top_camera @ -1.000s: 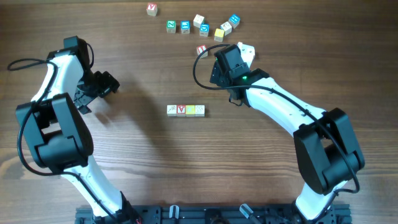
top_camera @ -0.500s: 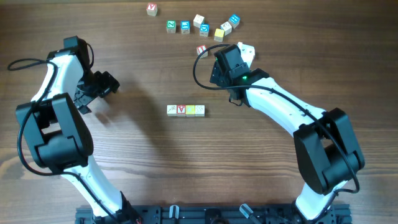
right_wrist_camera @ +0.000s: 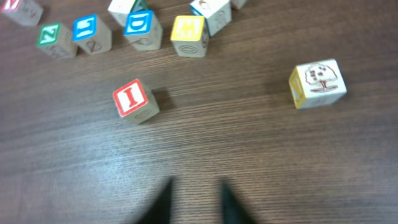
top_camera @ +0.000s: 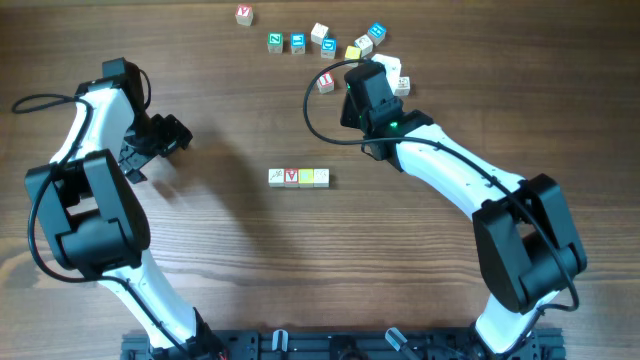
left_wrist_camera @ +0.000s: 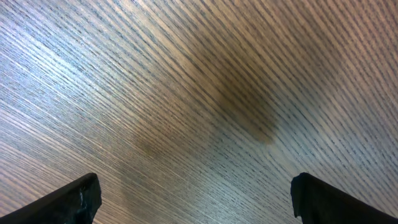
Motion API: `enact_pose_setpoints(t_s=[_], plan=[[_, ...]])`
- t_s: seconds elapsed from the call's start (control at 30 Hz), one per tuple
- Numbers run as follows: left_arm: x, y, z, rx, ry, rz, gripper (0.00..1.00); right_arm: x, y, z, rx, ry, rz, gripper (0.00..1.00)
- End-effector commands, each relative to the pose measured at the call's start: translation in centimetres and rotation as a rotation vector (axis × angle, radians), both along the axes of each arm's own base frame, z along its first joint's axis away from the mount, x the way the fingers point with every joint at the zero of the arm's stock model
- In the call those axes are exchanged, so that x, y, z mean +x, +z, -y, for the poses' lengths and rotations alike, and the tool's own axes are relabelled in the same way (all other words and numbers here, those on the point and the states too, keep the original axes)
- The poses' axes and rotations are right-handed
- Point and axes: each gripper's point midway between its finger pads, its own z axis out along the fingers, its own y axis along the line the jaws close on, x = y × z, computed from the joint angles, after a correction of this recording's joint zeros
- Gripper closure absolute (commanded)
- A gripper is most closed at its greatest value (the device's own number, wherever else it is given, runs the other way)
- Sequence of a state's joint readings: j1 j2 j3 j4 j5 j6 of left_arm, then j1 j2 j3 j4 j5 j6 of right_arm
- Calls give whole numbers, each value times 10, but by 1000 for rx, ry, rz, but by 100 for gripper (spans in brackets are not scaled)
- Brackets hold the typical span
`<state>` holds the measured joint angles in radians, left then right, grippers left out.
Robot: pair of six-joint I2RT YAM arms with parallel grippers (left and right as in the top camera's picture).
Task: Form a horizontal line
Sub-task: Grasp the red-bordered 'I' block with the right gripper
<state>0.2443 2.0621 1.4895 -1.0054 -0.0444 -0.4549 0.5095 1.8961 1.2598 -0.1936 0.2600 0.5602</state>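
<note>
A row of cubes (top_camera: 298, 177) lies touching at mid-surface (top_camera: 400, 270). Left of it, the left hand (left_wrist_camera: 194, 186) hangs wide open, empty. The right hand (right_wrist_camera: 196, 198) is nearly closed, gripping nothing. The red "I" cube (right_wrist_camera: 134, 99) sits loose just ahead of it, well apart from the row.

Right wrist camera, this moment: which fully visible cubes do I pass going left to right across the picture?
Wooden cube with a green Z → wooden cube with a blue letter → wooden cube with a red I → wooden cube with a blue D → wooden cube with a yellow W → wooden cube with a tree drawing and yellow side.
</note>
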Motion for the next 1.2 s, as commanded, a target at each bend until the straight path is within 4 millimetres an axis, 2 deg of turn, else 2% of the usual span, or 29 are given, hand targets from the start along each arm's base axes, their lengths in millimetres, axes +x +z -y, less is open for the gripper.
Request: enact_pose_setpoints(t_s=[0.0,0.17,0.2,0.27,0.53,0.8,1.03,1.1,1.17], plan=[[0,3,-3,12,5,7,0,14,55,-15,-30,117,82,96],[0,3,-3,12,5,7,0,35,136,-37,15,191,203,96],[0,3,-3,11,5,6,0,39,148,-40,33,192,239,96],[0,3,-3,12,5,7,0,44,154,-43,45,191,269,96],[0,3,-3,12,5,7,0,52,107,-50,-75,290,215,96],[0,3,-3,11,5,6,0,60,90,-55,-97,307,216,94],[0,3,-3,11,5,6,0,82,69,-67,-139,352,284,80],[0,3,-3,11,5,6,0,87,60,-70,-157,368,298,68],[0,3,-3,12,5,7,0,94,49,-74,-186,392,321,46]])
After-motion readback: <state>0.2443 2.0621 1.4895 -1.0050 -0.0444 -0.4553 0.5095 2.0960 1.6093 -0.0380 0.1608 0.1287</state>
